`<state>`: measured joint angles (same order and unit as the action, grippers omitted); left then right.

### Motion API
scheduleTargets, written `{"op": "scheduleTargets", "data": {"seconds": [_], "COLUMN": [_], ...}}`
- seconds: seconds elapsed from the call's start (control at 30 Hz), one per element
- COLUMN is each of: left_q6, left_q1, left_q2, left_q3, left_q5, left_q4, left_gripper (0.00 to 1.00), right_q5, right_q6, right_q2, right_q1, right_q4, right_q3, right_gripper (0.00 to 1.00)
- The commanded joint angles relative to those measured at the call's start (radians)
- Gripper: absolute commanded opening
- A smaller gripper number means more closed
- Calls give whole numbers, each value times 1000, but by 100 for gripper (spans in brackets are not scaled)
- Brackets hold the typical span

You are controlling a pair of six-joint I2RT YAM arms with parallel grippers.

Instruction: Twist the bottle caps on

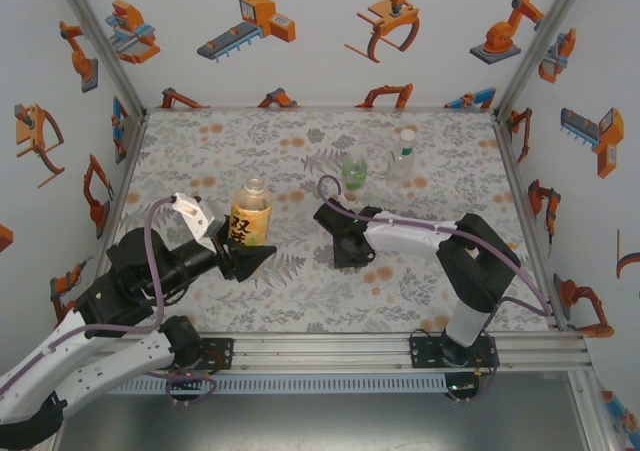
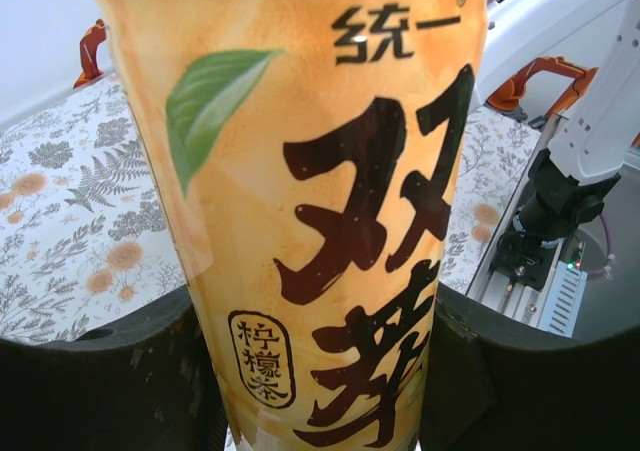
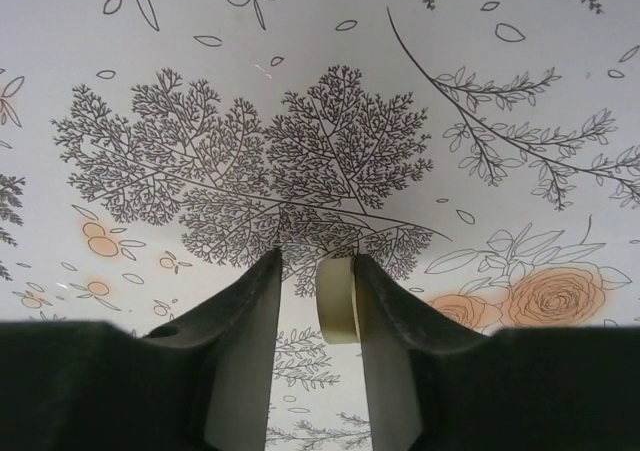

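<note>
So far the amber bottle [image 1: 250,211] is uncapped — left tool [image 1: 246,249] pinches it, right tool [image 3: 316,276] stands slightly spread around a cap [image 3: 338,303].

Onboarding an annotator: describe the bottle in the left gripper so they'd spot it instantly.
Above the floral table, look near-left, ahead of the left arm. The amber bottle stands clamped in the left gripper. Unlike the green-tinted cup and slim clear bottle farther back, it has a yellow label with dark Chinese characters.
</note>
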<state>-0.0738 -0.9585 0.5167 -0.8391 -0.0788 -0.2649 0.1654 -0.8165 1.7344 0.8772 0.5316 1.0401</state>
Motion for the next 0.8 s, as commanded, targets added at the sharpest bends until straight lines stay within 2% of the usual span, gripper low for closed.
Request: {"op": "scheduleTargets", "data": {"seconds": [0.0,0.13,0.33,0.63,0.77], "left_q6": [-3,-2,-4,-6,-12], "left_q1": [6,6,6,6,7], "left_q2": [0,-2,-4,21,30], "left_q3": [-9,-11,-9,-27,-29], "left_q5": [-12,-12,-7,-12,-13], "left_q4": [24,18,19,15,19], "left_gripper": [0,0,0,0,0], "right_q5": [-42,-97,-226,-470,-479], "right_q6": [-32,-51,-99,-209,-243], "right_q2": [-5,-59,-139,-144,-152], "right_q1": [-25,-41,-95,-209,-250], "right_q4": [-43,-135,-338,-706,-735], "right_q3": [-58,-110,-199,-389,-458], "right_gripper": [30,22,18,18,27]}}
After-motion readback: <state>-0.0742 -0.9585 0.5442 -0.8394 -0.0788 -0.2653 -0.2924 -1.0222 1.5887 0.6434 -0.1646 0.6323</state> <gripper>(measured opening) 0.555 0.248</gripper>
